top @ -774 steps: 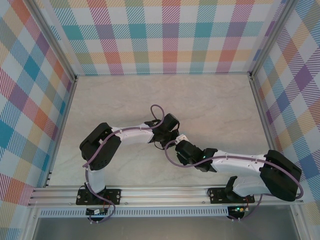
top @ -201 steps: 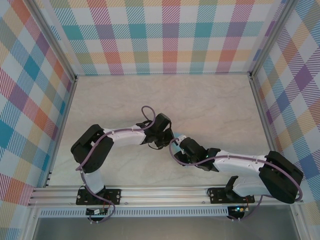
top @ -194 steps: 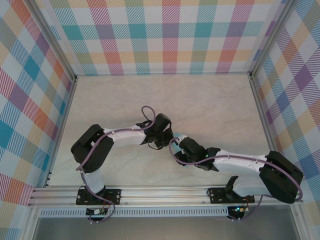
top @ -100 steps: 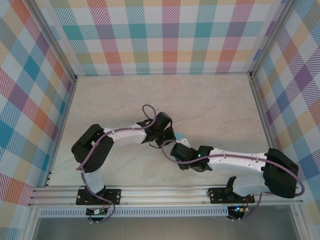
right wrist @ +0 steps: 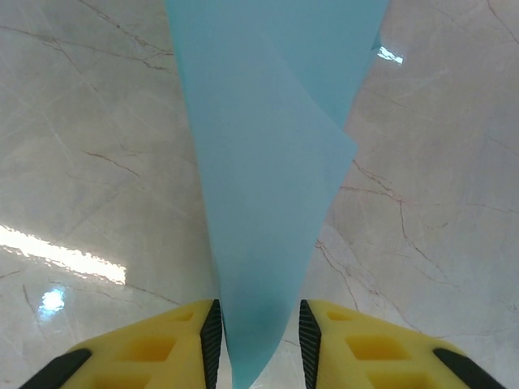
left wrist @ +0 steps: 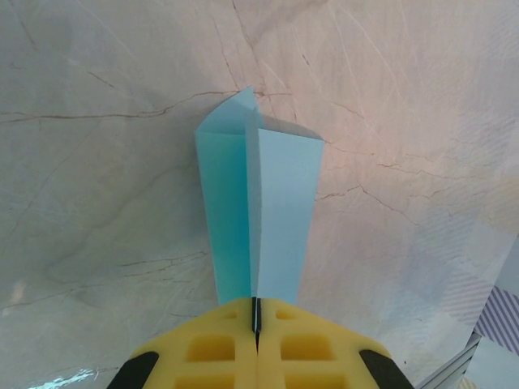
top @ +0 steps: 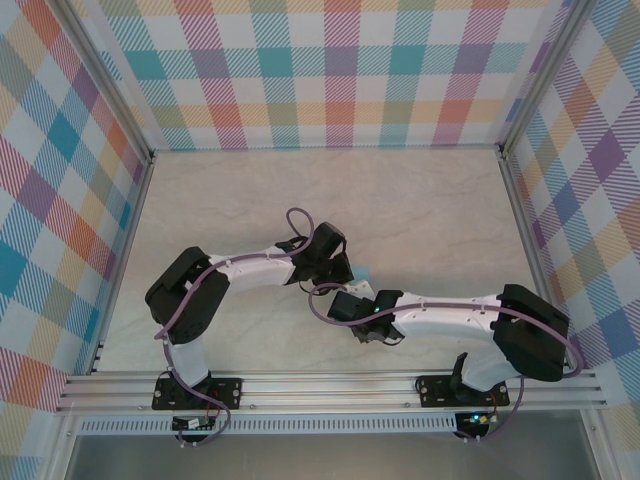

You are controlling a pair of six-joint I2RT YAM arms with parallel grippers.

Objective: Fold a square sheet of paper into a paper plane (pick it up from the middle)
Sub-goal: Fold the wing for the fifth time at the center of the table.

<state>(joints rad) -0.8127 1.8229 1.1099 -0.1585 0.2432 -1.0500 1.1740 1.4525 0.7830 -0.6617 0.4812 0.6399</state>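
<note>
Two arms: bolted side by side on the rail (top: 330, 385) at the near edge of the worktop (top: 430, 200). Seen from above, both bend inward and their wrists meet near the middle, the right wrist slightly nearer the rail.
Right tool (right wrist: 259, 318): open. Its yellow fingers (right wrist: 162, 348) stand apart, with the narrow end of the paper plane (right wrist: 259, 162) running down between them. A strip of worktop shows between the paper and the finger on the right of the wrist view. Whether the other finger touches the paper cannot be told.
Left tool (left wrist: 255, 312): closed on the plane. Its two yellow pads are pressed flat together, and the plane's central ridge runs straight into the seam between them.
Plane's shape: plain light blue and folded slim. In the left wrist view a flap lies on either side of the ridge, the left one darker in shade. Both flaps widen away from the tool and end in a small peak at the far edge.
Plane's place: over the middle of the worktop, between the two wrists. From above, a small cyan piece of it shows just to the right of the left wrist.
Cables (top: 295, 218): purple, looping along each forearm.
Far side: the pale marbled worktop runs on to the checked walls (top: 340, 70) at the back and on both sides.
</note>
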